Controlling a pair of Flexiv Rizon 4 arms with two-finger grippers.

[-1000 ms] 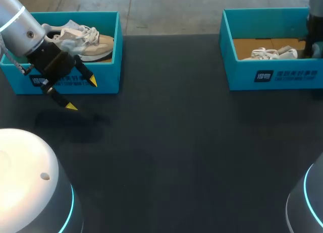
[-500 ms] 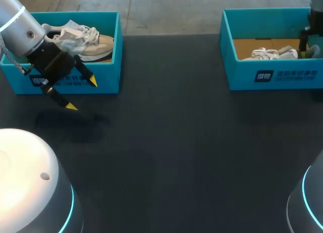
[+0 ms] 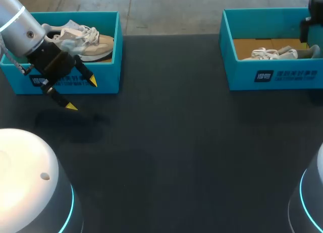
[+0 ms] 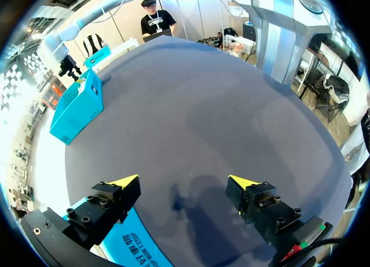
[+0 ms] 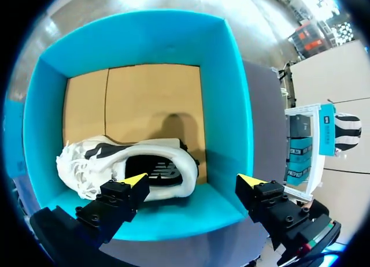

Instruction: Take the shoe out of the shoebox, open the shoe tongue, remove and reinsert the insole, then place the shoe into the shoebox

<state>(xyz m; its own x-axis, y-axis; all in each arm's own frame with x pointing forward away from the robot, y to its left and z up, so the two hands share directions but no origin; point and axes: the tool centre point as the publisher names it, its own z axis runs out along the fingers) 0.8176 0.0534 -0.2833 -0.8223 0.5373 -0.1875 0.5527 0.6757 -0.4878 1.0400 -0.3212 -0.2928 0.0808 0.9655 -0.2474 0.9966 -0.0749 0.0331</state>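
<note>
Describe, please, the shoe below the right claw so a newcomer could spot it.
On the dark table stand two blue boxes; look in the right box. Its white shoe sits on brown cardboard, unlike the beige shoe in the left box.

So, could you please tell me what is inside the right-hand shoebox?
One white shoe lies on the brown cardboard floor of the shoebox, under the open right gripper. One finger covers part of the shoe's side.

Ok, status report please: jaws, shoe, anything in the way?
Left jaws open, empty, by left shoebox. Right jaws open above right shoebox; shoe lying inside. Nothing blocking.
</note>
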